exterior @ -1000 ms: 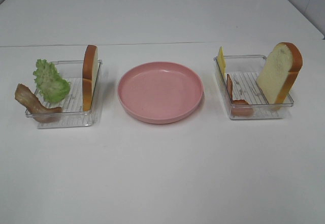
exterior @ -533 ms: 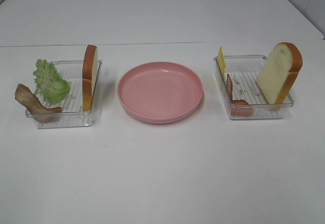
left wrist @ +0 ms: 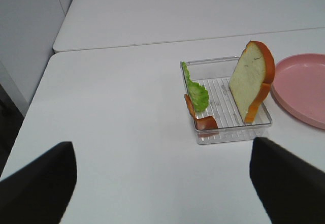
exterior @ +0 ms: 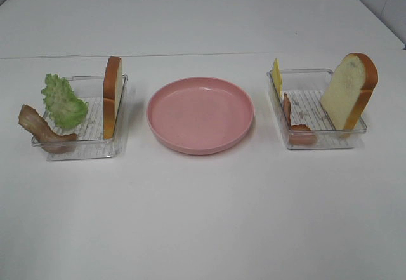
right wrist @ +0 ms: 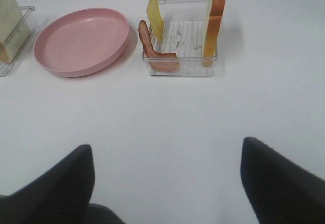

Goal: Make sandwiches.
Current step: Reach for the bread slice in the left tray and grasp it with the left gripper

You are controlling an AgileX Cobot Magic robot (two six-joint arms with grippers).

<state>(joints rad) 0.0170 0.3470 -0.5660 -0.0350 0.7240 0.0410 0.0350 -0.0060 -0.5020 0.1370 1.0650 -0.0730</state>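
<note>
No stacked sandwich shows; the parts stand apart in two clear trays. The left tray (exterior: 92,120) holds green lettuce (exterior: 63,102), a brown bacon strip (exterior: 41,131) and an upright bread slice (exterior: 113,93). The right tray (exterior: 311,110) holds yellow cheese (exterior: 276,73), a bacon strip (exterior: 295,126) and a leaning bread slice (exterior: 349,93). Neither arm shows in the exterior high view. My left gripper (left wrist: 160,144) is open and empty, well short of the left tray's bread (left wrist: 251,84). My right gripper (right wrist: 166,144) is open and empty, well short of the right tray's bacon (right wrist: 152,49).
An empty round pink plate (exterior: 200,115) sits between the two trays on the white table. A seam crosses the table behind the trays. The table's left edge shows in the left wrist view, with a grey wall beyond.
</note>
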